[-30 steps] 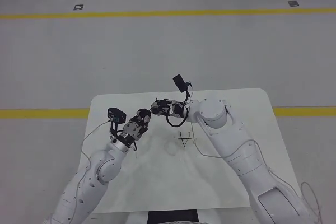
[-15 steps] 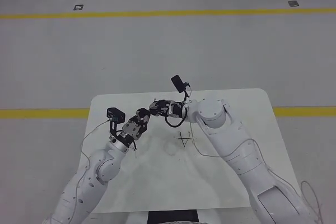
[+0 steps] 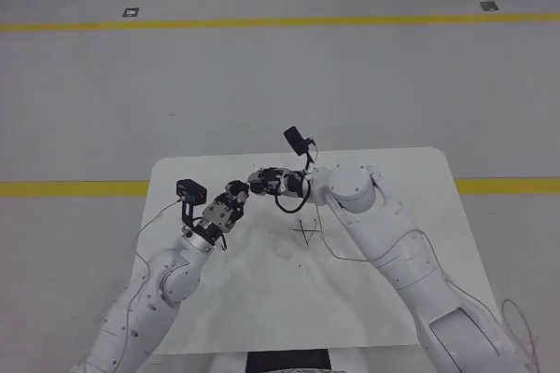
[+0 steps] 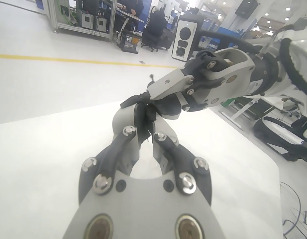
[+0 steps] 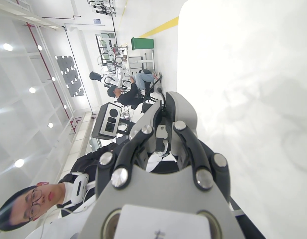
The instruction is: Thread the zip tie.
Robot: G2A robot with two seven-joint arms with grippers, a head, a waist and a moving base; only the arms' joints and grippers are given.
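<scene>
The zip tie [image 5: 163, 99] is pinched between the left hand [image 4: 144, 115] and the right hand [image 3: 256, 179], held tip to tip above the desk [image 3: 401, 196], mid-frame

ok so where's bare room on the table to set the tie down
Widest bare patch: the near half of the table, between the two forearms, this side of the cross mark. The far right corner past the right arm's elbow is bare too. Crowded: far left, where left gripper and right gripper meet on the zip tie.
</scene>
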